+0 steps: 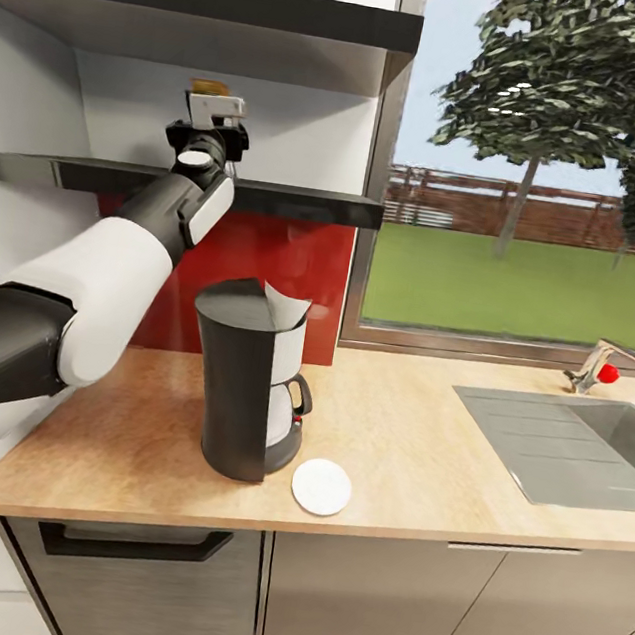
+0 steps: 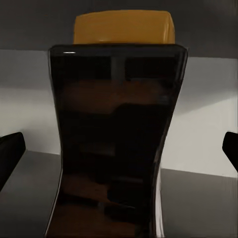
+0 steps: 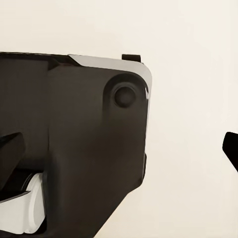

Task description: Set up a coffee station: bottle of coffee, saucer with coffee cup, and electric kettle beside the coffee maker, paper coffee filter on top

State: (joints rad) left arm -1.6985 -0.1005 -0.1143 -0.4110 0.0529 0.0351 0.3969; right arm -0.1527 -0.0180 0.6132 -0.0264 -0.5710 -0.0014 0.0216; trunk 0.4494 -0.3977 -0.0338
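The bottle of coffee [image 2: 116, 144], dark brown with a golden-orange lid [image 2: 124, 29], stands upright on the kitchen shelf [image 1: 303, 202]. My left gripper [image 1: 215, 111] is raised to it and open, one finger on each side of the bottle [image 2: 119, 153] and apart from it. The coffee maker [image 1: 243, 378] stands on the kitchen countertop [image 1: 411, 442] with the white paper coffee filter [image 1: 284, 305] on its top. Just right of its base lies the saucer [image 1: 321, 487], bare. My right gripper [image 3: 121, 153] is open beside a dark robot part. The coffee cup and electric kettle are out of view.
A sink [image 1: 562, 443] with a faucet [image 1: 599, 362] is set into the counter at the right, under a large window. A second, thicker shelf [image 1: 211, 0] runs above the bottle. White wall closes the left side.
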